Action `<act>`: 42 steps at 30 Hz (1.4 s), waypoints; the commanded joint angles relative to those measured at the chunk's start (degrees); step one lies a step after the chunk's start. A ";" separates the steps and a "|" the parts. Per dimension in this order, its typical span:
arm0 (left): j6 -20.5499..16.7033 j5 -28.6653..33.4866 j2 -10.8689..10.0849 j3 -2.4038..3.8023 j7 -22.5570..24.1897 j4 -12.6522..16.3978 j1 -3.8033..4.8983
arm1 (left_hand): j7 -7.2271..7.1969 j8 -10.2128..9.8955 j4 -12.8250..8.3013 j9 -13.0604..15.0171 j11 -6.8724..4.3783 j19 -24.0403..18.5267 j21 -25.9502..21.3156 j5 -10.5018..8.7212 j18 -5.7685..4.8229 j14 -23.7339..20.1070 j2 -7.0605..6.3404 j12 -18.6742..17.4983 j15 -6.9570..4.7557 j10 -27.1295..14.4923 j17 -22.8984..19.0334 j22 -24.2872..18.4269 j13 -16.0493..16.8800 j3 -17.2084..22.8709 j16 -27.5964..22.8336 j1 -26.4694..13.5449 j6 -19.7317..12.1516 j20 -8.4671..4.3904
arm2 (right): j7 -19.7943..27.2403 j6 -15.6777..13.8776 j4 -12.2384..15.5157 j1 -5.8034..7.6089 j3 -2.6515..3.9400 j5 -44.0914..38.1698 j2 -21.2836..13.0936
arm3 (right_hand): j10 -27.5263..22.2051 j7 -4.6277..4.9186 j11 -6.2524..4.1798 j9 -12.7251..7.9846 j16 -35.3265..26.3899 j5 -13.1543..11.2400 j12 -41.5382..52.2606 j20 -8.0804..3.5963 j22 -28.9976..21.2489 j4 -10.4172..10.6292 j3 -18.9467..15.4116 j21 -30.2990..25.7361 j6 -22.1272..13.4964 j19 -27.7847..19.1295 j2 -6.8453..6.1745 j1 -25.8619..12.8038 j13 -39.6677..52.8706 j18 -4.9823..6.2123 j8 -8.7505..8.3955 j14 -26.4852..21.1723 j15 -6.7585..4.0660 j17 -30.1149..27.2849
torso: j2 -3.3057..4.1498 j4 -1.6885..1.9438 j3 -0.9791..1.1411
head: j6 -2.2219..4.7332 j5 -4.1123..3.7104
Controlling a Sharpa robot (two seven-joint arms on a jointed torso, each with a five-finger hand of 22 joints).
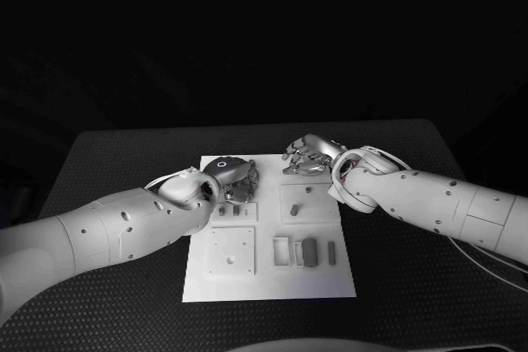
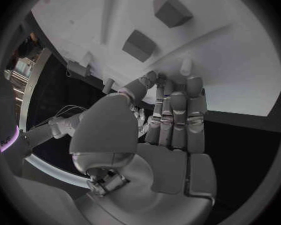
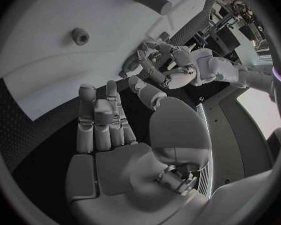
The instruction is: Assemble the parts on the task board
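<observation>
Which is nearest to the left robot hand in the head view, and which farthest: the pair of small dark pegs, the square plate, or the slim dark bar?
1. Pair of small dark pegs: just robot-side of the left robot hand.
2. Square plate: board's near left.
3. Slim dark bar: board's near right.

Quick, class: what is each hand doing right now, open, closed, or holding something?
Left hand: partly open, fingers curled down at the task board, holding nothing.
Right hand: partly open, holding nothing.
</observation>
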 commanded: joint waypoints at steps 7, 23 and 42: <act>3.34 -1.22 0.17 -0.16 -1.13 -0.27 -0.31 | -0.09 0.45 -0.04 -0.07 -0.27 0.82 0.61 0.60 5.32 0.92 0.96 0.44 -0.12 0.75 0.06 1.35 0.64 0.57 0.53 0.33 0.84 -0.15 | 0.44 0.33 -0.02 -0.03 0.01 -0.09 0.07 | 0.03 0.50 0.30 -0.06 -0.18 0.07 0.18 -0.41 1.15 -0.23 0.00 -0.17 0.03 -0.14 0.31 -0.26 0.07 3.37 0.38 -0.30 0.06 -0.05 | -0.01 -0.01 -0.01 | -0.18 -0.09; 4.20 -1.49 0.18 -0.16 -1.10 -0.32 -0.48 | -0.35 0.66 -0.41 -0.05 -0.77 1.52 1.31 1.38 5.33 2.06 1.58 0.51 -0.62 1.88 -0.20 1.31 1.47 0.98 0.72 0.53 1.56 -0.56 | 0.51 0.29 0.03 -0.03 0.01 -0.06 0.00 | 0.05 0.49 0.30 -0.06 -0.18 0.07 0.19 -0.41 1.15 -0.23 0.00 -0.17 0.04 -0.15 0.32 -0.28 0.08 3.37 0.40 -0.31 0.05 -0.05 | 0.00 0.01 0.04 | -0.36 -0.23; 0.23 -0.05 -1.53 0.19 0.19 1.35 -0.51 | -0.61 0.86 -0.71 0.01 -1.48 2.39 1.91 1.52 5.21 3.43 1.84 0.56 -1.33 3.56 -0.57 1.20 2.20 1.58 0.70 0.69 2.29 -1.15 | 0.68 0.14 0.05 -0.03 0.01 0.01 -0.05 | 0.08 0.47 0.28 -0.05 -0.18 0.07 0.21 -0.41 1.15 -0.22 0.01 -0.17 0.10 -0.16 0.36 -0.31 0.09 3.37 0.45 -0.30 0.04 -0.05 | -0.03 0.06 -0.01 | -0.09 -0.38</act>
